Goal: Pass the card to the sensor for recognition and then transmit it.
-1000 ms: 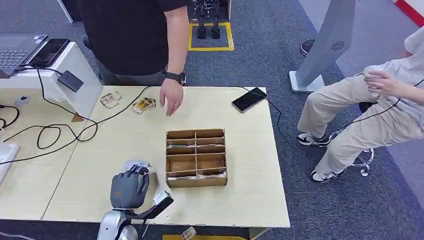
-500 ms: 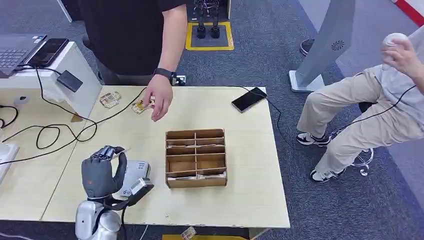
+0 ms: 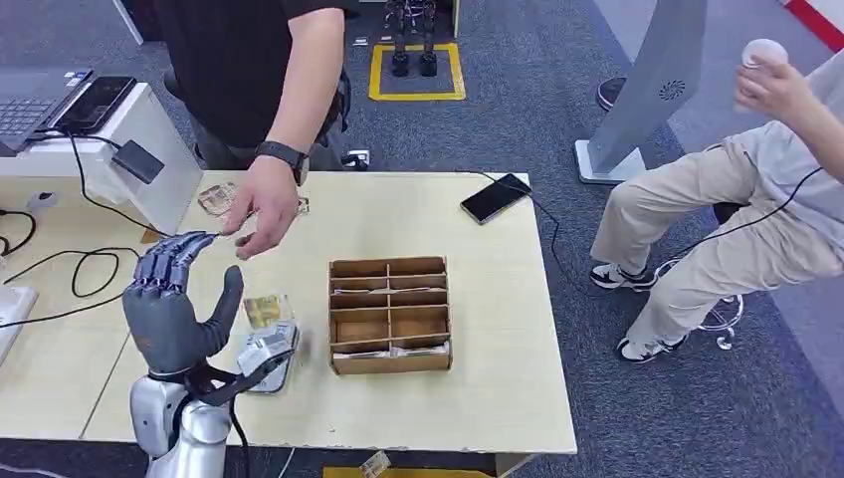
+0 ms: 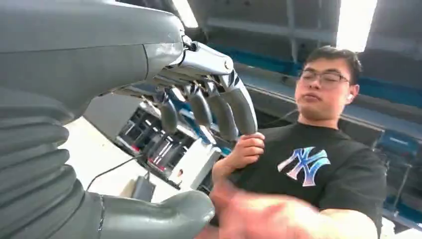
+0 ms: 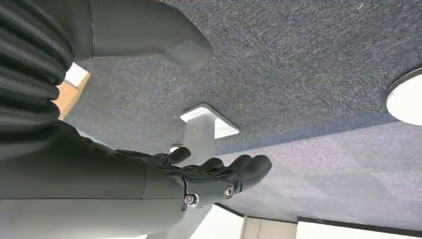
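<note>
Card (image 3: pixel 261 311) rests at the back of the sensor on the worktop (image 3: pixel 478 329) — placed there for reading. Left robot hand (image 3: pixel 171 309) is raised, fingers spread, empty, toward a person's hand (image 3: pixel 261 207) — seemingly awaiting a handover. Right robot hand (image 5: pixel 209 174) hangs empty, fingers loosely extended, over carpet.

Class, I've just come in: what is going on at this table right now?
The robot's left hand is raised over the table with its fingers spread, holding nothing. A person's hand reaches toward its fingertips, with no card in it. Below the left hand a card lies beside a small sensor device, next to a cardboard divider box. The right hand hangs over the carpet, empty. A second person sits at the right.
</note>
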Action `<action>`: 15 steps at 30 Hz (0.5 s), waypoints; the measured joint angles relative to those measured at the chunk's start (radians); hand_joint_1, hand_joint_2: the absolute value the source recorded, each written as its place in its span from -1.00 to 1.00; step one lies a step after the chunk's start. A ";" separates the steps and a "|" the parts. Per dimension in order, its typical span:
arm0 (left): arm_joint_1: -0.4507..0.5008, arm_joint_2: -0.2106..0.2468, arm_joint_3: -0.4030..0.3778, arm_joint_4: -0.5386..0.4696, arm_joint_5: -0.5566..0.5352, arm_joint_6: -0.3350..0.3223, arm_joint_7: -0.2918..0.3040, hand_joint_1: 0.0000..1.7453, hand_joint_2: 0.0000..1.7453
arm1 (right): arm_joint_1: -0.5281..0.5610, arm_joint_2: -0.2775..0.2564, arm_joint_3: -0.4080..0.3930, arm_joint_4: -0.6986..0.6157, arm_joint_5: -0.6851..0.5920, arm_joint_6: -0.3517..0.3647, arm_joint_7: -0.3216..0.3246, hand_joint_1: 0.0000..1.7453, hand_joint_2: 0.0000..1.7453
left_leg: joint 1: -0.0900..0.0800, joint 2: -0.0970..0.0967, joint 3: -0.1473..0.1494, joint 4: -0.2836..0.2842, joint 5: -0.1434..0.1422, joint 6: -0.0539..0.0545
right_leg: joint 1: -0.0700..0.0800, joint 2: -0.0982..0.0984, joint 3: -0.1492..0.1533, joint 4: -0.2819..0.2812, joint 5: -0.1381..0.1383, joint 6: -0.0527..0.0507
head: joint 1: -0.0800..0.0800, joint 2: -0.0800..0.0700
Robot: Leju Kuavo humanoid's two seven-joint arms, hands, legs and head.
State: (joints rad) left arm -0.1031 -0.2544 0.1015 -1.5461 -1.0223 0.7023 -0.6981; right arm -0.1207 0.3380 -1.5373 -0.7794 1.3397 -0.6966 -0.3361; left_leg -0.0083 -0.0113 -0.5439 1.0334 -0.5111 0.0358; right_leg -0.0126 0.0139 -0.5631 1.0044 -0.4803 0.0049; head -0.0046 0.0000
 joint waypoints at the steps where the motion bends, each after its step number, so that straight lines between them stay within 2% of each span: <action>1: 0.000 0.000 0.000 0.000 0.001 0.000 0.000 -0.04 1.00 | 0.000 0.000 0.000 0.000 0.000 0.000 0.000 -1.00 1.00 | 0.000 0.000 0.000 0.000 0.000 0.000 | 0.000 0.000 0.000 0.000 0.000 0.000 | 0.000 0.000; 2: 0.000 0.000 -0.001 0.000 0.001 0.000 0.000 0.26 1.00 | 0.000 0.000 0.000 0.000 0.000 0.000 0.000 -1.00 1.00 | 0.000 0.000 0.000 0.000 0.000 0.000 | 0.000 0.000 0.000 0.000 0.000 0.000 | 0.000 0.000; 3: 0.000 0.000 -0.002 0.000 0.001 0.000 0.000 0.84 1.00 | 0.000 0.000 0.000 0.000 0.000 0.000 0.000 -1.00 1.00 | 0.000 0.000 0.000 0.000 0.000 0.000 | 0.000 0.000 0.000 0.000 0.000 0.000 | 0.000 0.000; 4: -0.001 0.000 -0.003 0.000 0.003 0.000 0.000 1.00 1.00 | 0.000 0.000 0.000 0.000 0.000 0.000 0.000 -1.00 1.00 | 0.000 0.000 0.000 0.000 0.000 0.000 | 0.000 0.000 0.000 0.000 0.000 0.000 | 0.000 0.000; 7: -0.011 0.001 -0.004 0.004 0.075 0.000 0.000 1.00 1.00 | 0.000 0.000 0.000 0.000 0.002 0.000 -0.001 -1.00 1.00 | 0.000 0.000 0.000 0.000 0.000 0.000 | 0.000 0.000 -0.001 0.000 0.000 0.000 | 0.000 0.000; 11: -0.072 -0.002 -0.004 0.066 0.198 -0.003 0.002 1.00 1.00 | -0.001 0.000 0.000 0.000 0.009 0.000 -0.008 -1.00 1.00 | 0.000 0.000 0.000 0.000 0.000 0.000 | 0.000 0.000 0.000 0.000 0.000 0.000 | 0.000 0.000; 12: -0.089 -0.003 -0.004 0.081 0.218 -0.003 0.010 0.88 1.00 | -0.001 0.000 0.000 0.001 0.011 0.000 -0.009 -1.00 1.00 | 0.000 0.000 0.000 0.000 0.000 0.000 | 0.000 0.000 0.000 0.000 0.000 0.000 | 0.000 0.000; 13: -0.109 -0.006 -0.005 0.097 0.246 -0.003 0.019 0.64 1.00 | -0.002 0.000 0.000 0.002 0.011 0.000 -0.010 -1.00 1.00 | 0.000 0.000 0.000 0.000 0.000 0.000 | 0.000 0.000 0.000 0.000 0.001 0.000 | 0.000 0.000; 14: -0.133 -0.010 -0.008 0.121 0.285 -0.003 0.034 -0.44 1.00 | -0.002 0.000 0.000 0.002 0.011 0.000 -0.010 -1.00 1.00 | 0.000 0.000 0.000 0.000 0.000 0.000 | 0.000 0.000 0.000 0.000 0.001 0.000 | 0.000 0.000; 15: -0.149 -0.014 -0.013 0.138 0.322 -0.004 0.044 -0.80 1.00 | -0.003 0.000 0.000 0.003 0.011 0.000 -0.010 -1.00 1.00 | 0.000 0.000 0.000 0.000 0.000 0.000 | 0.000 0.000 0.000 0.000 0.001 0.000 | 0.000 0.000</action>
State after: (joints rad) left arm -0.2516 -0.2682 0.0889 -1.4077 -0.7001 0.6985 -0.6538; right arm -0.1239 0.3384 -1.5373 -0.7763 1.3504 -0.6966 -0.3456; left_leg -0.0085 -0.0115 -0.5443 1.0337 -0.5107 0.0362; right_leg -0.0128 0.0139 -0.5626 1.0044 -0.4794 0.0048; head -0.0042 0.0000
